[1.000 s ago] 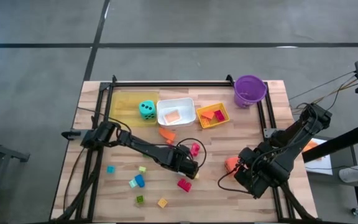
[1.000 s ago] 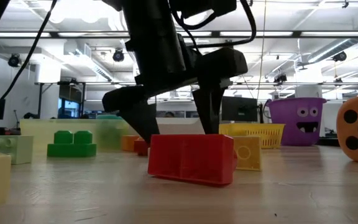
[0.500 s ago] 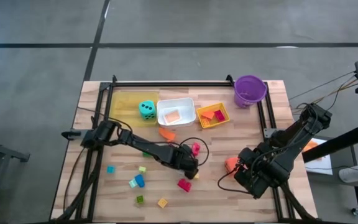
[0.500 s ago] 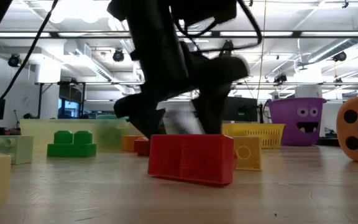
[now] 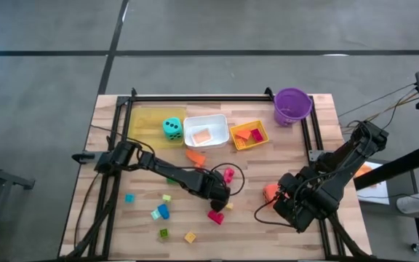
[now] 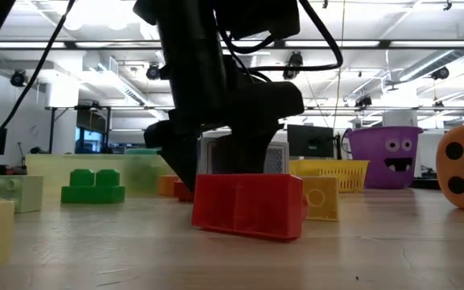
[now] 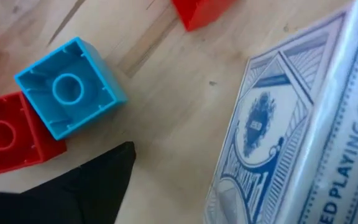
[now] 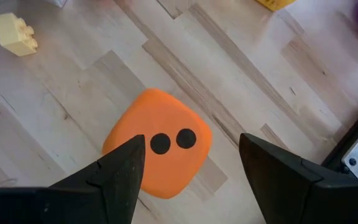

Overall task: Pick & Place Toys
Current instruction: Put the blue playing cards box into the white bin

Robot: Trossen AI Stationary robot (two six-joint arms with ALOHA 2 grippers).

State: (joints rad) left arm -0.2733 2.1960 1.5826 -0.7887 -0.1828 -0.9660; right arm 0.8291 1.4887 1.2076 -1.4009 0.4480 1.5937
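- Left fingers (image 5: 220, 195) are down at mid-tabletop (image 5: 297, 156), among the loose blocks.
- They stand spread around a blue playing-card box (image 7: 291, 124). In the left wrist view the one finger I can see is clear of the box, so I read them as open with no grip yet.
- In the low view the box sits upright between the two fingers, just behind a red block (image 6: 248, 205). My guess is they straddle its broad faces because that is the narrowest width they can span.
- A blue block (image 7: 70, 93) lies just beside the box and could get nudged when they close.
- Right fingers (image 5: 281, 198) hover open over the orange die (image 8: 157, 149), which rests on the tabletop ungripped. That looks like staging for the next pick.
- The teal die (image 5: 171, 128) is already at the back, beside the white tray (image 5: 206, 116).
- Most small blocks are at the front left, unsorted, so I judge the task to be in its early-to-middle stage.
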